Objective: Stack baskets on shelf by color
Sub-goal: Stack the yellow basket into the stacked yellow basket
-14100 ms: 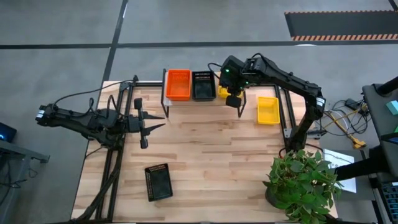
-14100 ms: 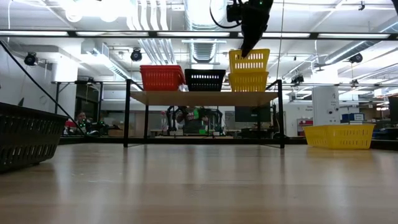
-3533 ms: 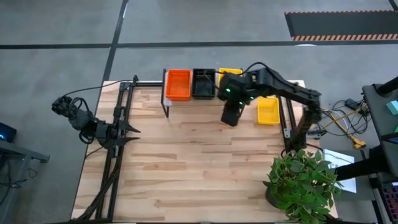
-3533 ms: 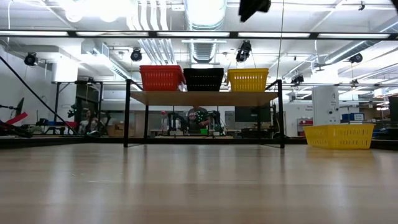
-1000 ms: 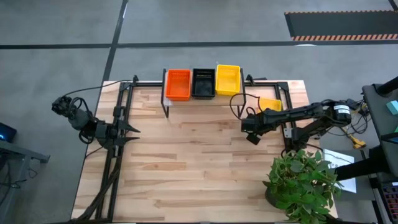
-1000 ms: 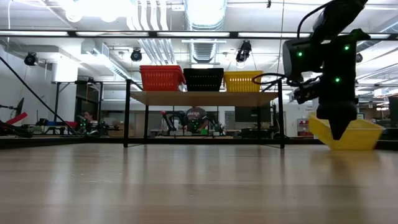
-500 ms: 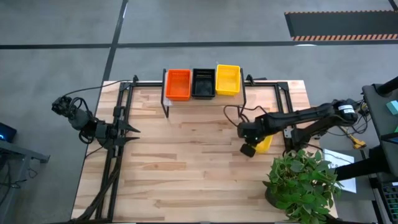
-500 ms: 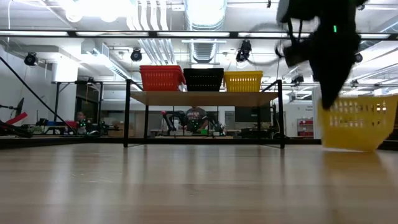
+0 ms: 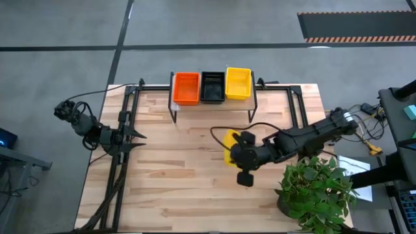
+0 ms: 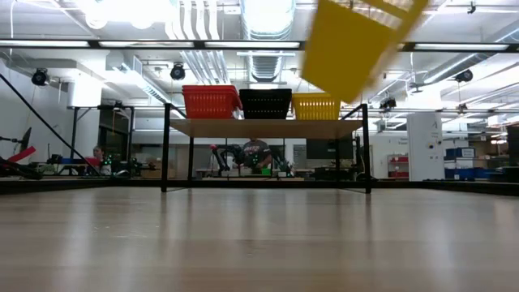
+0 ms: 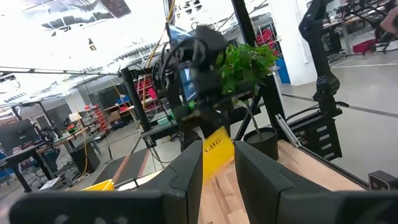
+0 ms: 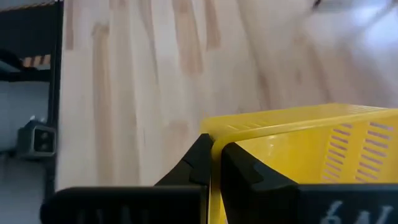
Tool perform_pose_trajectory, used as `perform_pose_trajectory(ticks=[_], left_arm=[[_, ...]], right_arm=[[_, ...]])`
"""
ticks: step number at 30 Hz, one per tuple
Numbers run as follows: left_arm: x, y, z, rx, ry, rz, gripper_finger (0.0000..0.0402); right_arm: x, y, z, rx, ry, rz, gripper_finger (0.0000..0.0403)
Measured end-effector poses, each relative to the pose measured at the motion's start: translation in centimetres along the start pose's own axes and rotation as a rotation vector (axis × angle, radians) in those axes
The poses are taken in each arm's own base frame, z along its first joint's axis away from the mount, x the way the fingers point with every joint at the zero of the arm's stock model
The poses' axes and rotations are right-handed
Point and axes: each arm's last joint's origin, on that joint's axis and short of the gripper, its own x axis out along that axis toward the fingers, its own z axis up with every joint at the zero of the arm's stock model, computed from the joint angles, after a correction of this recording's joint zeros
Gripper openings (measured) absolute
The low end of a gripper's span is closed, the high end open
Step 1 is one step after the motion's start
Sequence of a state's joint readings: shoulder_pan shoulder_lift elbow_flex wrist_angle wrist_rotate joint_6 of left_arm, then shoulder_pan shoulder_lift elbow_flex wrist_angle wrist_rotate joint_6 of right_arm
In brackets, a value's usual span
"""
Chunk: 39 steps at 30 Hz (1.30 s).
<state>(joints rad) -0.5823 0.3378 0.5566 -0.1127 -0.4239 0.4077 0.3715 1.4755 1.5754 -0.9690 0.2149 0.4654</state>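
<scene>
Tabletop (image 9: 195, 188) carries the shelf (image 9: 212, 104) at its far edge. Right arm reaches across the tabletop's middle, right claw (image 12: 214, 163) clamped on the rim of a yellow basket (image 9: 232, 148), one finger each side of the wall, basket lifted and tilted, well apart from the shelf. Left arm waits off the left side, left claw (image 9: 142, 137) with fingers apart, holding nothing.

Step in hand, as I judge it: carry the yellow basket to the shelf's right end and nest it into the yellow stack (image 9: 238, 82). To do it well: level the basket before the drop, since it hangs tilted in the low view; line its long side up with the stack; lower straight down so the walls slide inside rather than catch on the rim; release only when seated. Rim grip on one wall is thin, so quick swings could twist the basket loose.

Containers: on the shelf, orange stack (image 9: 186, 88) at left, black stack (image 9: 212, 87) in middle, yellow stack at right, side by side. All look empty inside. Count per stack cannot be told. Held yellow basket empty too.
</scene>
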Motion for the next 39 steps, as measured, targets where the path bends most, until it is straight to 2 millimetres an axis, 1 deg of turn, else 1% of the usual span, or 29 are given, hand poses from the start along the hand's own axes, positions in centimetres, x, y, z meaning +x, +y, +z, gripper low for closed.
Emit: perform_pose_trajectory(ticks=[3, 5, 7, 9, 11, 13, 16, 18, 20, 24, 26, 28, 30, 33, 39], left_arm=[[0.0, 0.0, 0.0, 0.0, 0.0, 0.0, 0.0077], [0.0, 0.0, 0.0, -0.001, 0.0, -0.001, 0.0077], [0.0, 0.0, 0.0, -0.001, 0.0, 0.0, 0.0077], [0.0, 0.0, 0.0, -0.001, 0.0, 0.0, 0.0077], [0.0, 0.0, 0.0, -0.001, 0.0, 0.0, 0.0077], [0.0, 0.0, 0.0, -0.001, 0.0, -0.001, 0.0077], [0.0, 0.0, 0.0, 0.0, 0.0, -0.001, 0.0077], [0.0, 0.0, 0.0, 0.0, 0.0, -0.001, 0.0077], [0.0, 0.0, 0.0, 0.0, 0.0, -0.001, 0.0077], [0.0, 0.0, 0.0, 0.0, 0.002, -0.001, 0.0077], [0.0, 0.0, 0.0, 0.001, 0.001, -0.001, 0.0077], [0.0, 0.0, 0.0, 0.001, 0.002, -0.001, 0.0077], [0.0, 0.0, 0.0, 0.0, 0.001, -0.001, 0.0077], [0.0, 0.0, 0.0, 0.001, 0.002, -0.001, 0.0077], [0.0, 0.0, 0.0, 0.001, 0.002, -0.001, 0.0077]], right_arm=[[-0.6, 0.9, 2.5, -0.115, -0.049, -0.036, 0.001], [-0.9, 1.1, 4.1, -0.201, -0.081, -0.088, 0.001], [-1.2, 1.0, 5.6, -0.286, -0.103, -0.161, 0.001], [-1.6, 0.4, 7.1, -0.342, -0.115, -0.244, 0.001], [-1.9, -0.7, 8.6, -0.381, -0.116, -0.328, 0.0009], [-2.2, -2.4, 9.9, -0.399, -0.112, -0.393, 0.0009], [-2.7, -5.8, 11.9, -0.365, -0.113, -0.46, 0.0009], [-2.7, -8.4, 12.6, -0.338, -0.096, -0.509, 0.0009], [-2.7, -11.3, 12.8, -0.302, -0.063, -0.539, 0.0009], [-2.8, -16.8, 12.7, -0.181, 0.011, -0.525, 0.0009], [-2.8, -19.0, 12.4, -0.139, 0.039, -0.523, 0.0009], [-2.9, -20.7, 12.3, -0.102, 0.051, -0.49, 0.0009], [-2.8, -22.0, 11.9, -0.074, 0.07, -0.441, 0.0009], [-2.4, -23.1, 11.6, -0.058, 0.095, -0.421, 0.0009], [-0.9, -23.7, 10.7, -0.078, 0.181, -0.411, 0.0009]])
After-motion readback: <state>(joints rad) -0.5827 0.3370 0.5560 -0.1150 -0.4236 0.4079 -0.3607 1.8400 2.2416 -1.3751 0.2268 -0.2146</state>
